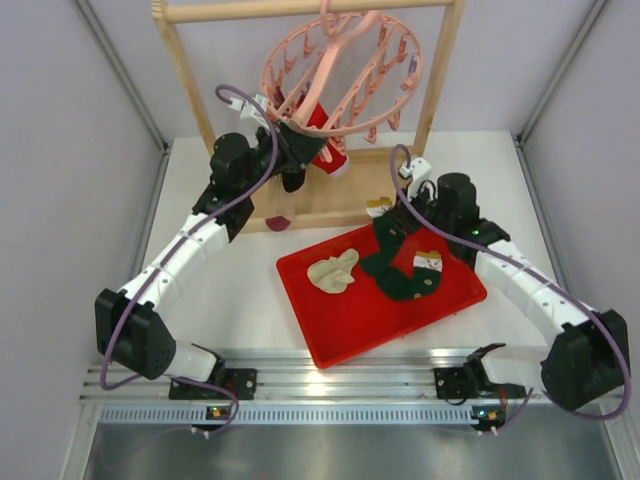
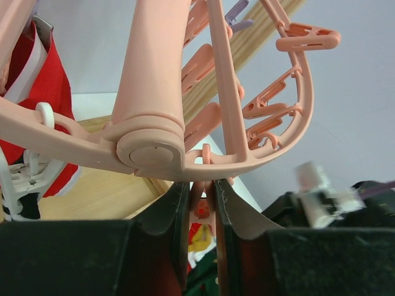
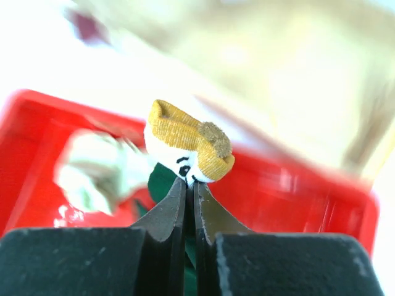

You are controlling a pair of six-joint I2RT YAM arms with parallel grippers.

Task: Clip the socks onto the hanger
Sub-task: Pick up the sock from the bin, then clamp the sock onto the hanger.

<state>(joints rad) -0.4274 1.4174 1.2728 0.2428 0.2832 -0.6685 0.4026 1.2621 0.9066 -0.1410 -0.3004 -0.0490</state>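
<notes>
Upper centre: our left gripper is closed on a peg beneath the hanger. Centre right: our right gripper is clamped on a green sock, held above the tray. We judge the sock is on its way to the peg. The peg is already squeezed open; next, the cuff must be raised into it.

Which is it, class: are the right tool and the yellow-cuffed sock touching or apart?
Touching. The right wrist view shows the right tool pinched shut on the yellow-cuffed sock.
</notes>
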